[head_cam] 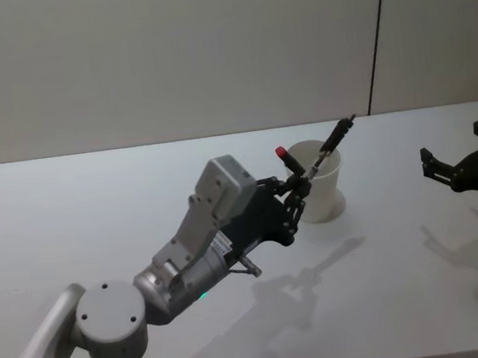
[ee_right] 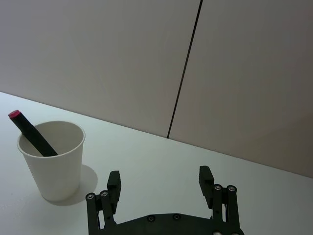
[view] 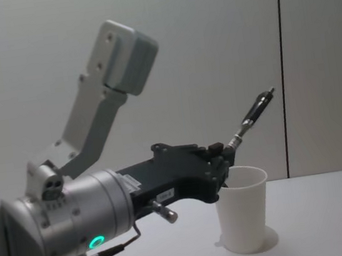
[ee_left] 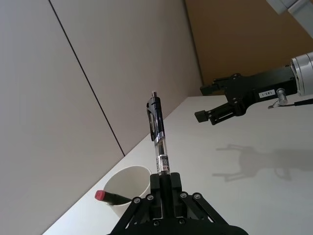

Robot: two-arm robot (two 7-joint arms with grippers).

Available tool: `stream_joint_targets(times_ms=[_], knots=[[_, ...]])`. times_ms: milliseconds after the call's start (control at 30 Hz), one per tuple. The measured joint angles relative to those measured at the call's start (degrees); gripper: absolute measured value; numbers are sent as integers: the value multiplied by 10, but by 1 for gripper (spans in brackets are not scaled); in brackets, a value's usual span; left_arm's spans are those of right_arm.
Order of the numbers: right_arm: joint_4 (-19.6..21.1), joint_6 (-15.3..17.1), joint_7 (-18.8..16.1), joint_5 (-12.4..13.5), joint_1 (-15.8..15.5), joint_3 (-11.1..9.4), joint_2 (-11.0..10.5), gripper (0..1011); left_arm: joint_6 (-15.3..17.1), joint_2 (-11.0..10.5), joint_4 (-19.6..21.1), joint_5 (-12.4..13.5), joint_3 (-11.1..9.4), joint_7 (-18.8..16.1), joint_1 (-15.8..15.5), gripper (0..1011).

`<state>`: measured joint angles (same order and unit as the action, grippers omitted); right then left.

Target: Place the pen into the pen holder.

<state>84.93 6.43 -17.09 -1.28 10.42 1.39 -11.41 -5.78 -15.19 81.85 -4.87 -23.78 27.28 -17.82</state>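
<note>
Surroundings: you are working over a white table [head_cam: 97,211] with a pale wall [head_cam: 166,58] running behind it. A dark seam [head_cam: 378,36] is cutting down the wall on the right.

Your right gripper [ee_right: 160,174] is hanging just above the table, well to the right of the cup [head_cam: 322,196]. Its fingers are spread wide and gripping nothing.

Your left gripper [head_cam: 303,181] is reaching in from the near left and sitting just beside the cup's near-left rim. Its fingers are pinching the pen's lower end.

The pen [head_cam: 331,142] is slanting up toward the far right and crossing over the cup's mouth. All of its visible length is riding above the rim, with the clip end pointing up and away from the gripper. The held end is hiding between the fingers.

Container: the cup is standing upright on the table, mid-scene, toward the far edge. A black marker [head_cam: 288,161] with a red cap is leaning inside it against the left rim. The cap is sticking out above the rim, just beside the left gripper's fingers. You cannot tell whether the cap and fingers are touching.
</note>
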Motion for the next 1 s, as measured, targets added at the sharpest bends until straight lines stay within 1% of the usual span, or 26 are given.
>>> stream_joint_targets(times_ms=[300, 567, 1000], knots=[[0, 0, 0, 0, 0, 0, 0, 1002, 13, 10, -9, 28, -7, 7, -14, 133], [0, 0, 0, 0, 0, 0, 0, 1002, 28, 15, -9, 50, -13, -3, -17, 133], [0, 0, 0, 0, 0, 0, 0, 1002, 43, 16, -3, 63, -18, -17, -14, 133]])
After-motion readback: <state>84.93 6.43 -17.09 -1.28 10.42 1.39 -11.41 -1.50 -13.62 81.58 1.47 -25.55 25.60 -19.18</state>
